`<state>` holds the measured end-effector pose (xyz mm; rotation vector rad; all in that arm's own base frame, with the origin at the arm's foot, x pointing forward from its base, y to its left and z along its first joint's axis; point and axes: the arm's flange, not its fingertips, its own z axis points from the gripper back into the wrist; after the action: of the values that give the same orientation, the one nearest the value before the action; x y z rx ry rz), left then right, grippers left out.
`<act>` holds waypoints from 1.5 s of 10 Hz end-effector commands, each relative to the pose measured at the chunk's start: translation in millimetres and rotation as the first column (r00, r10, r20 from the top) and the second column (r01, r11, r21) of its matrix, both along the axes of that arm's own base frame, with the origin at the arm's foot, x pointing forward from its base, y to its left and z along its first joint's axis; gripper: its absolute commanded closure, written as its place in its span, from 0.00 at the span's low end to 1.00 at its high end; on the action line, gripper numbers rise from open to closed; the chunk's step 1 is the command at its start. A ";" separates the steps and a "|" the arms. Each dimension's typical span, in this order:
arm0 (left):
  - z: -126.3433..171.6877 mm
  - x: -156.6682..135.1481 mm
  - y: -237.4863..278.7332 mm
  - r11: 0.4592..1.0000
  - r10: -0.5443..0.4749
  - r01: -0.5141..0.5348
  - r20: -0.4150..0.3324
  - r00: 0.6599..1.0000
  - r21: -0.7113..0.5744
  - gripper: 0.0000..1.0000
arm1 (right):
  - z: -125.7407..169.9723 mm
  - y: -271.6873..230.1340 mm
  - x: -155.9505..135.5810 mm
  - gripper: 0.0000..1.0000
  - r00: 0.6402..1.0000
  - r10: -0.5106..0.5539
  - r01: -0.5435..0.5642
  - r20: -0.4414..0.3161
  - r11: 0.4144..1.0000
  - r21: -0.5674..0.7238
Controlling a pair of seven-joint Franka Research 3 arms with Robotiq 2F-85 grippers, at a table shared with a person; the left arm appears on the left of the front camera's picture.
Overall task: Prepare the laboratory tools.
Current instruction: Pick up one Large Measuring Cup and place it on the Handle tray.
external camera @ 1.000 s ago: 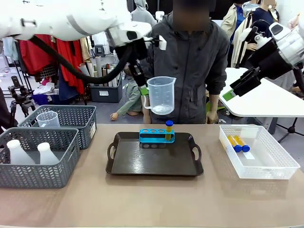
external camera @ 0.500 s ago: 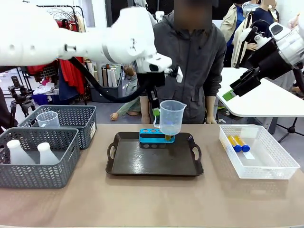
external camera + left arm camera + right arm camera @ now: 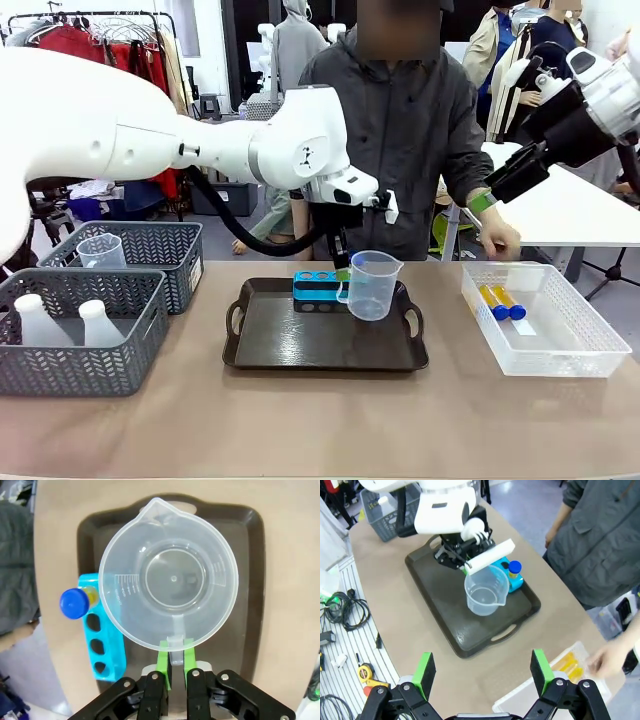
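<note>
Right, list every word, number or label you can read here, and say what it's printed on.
No text here is clear enough to quote.
Measuring jug: scale lines and numerals on its wall, too faint and small to read.
Left arm: a small dark emblem on the joint, with no legible letters.

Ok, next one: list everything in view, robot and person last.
tray: 1, black, table centre
mesh baskets: 2, grey, table's left
bin: 1, clear, table's right
measuring jug: 1, clear, held by its handle over the tray
second jug: 1, clear, far basket
conical flasks: 2, white, near basket
tube rack: 1, blue, on tray, holding one yellow blue-capped tube
loose tubes: 2, yellow, blue caps, in bin
person's hand: 1, near the bin's far side
left gripper: shut on jug handle
right gripper: open, raised
</note>
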<state>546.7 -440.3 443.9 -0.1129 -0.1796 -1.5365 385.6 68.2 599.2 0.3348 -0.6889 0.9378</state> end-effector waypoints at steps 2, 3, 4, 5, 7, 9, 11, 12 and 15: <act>-19.6 -13.4 -0.3 0.998 -0.069 0.069 0.000 0.998 0.011 1.00 | -1.7 -1.1 -0.5 0.00 1.000 0.021 -0.021 0.005 0.999 0.031; -29.4 -17.4 -1.0 0.997 -0.076 0.076 -0.023 0.997 0.007 1.00 | -1.7 -1.1 -0.5 0.00 1.000 0.021 -0.021 0.005 0.999 0.031; -38.3 -19.8 -1.8 0.997 -0.074 0.074 -0.042 0.996 0.003 1.00 | -1.7 -1.1 -0.5 0.00 1.000 0.021 -0.021 0.005 0.999 0.031; -45.1 -20.0 0.2 0.997 -0.077 0.077 -0.055 0.996 0.001 1.00 | -1.7 -1.1 -0.5 0.00 1.000 0.021 -0.021 0.005 0.999 0.031; -54.7 -24.0 2.5 0.997 -0.073 0.072 -0.078 0.994 -0.008 1.00 | -1.7 -1.1 -0.5 0.00 1.000 0.021 -0.021 0.005 0.999 0.031; -53.1 -25.6 4.7 0.998 -0.062 0.060 -0.071 0.996 -0.023 0.65 | -1.7 -1.1 -0.5 0.00 1.000 0.021 -0.021 0.005 0.999 0.031; -40.6 -28.5 11.3 0.998 -0.049 0.047 -0.048 0.998 -0.037 0.26 | -1.7 -1.1 -0.5 0.00 1.000 0.021 -0.021 0.005 0.999 0.031; -35.6 -30.4 12.8 0.998 -0.044 0.042 -0.037 0.998 -0.041 0.06 | -1.7 -1.1 -0.5 0.00 1.000 0.021 -0.021 0.005 0.999 0.031; -13.3 -41.2 19.1 0.998 -0.037 0.036 -0.012 0.999 -0.054 0.00 | -1.7 -1.1 -0.5 0.00 1.000 0.021 -0.021 0.005 0.999 0.031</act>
<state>522.5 -435.4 426.7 -0.1472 -0.1841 -1.5608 385.6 68.2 599.1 0.3351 -0.6882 0.9380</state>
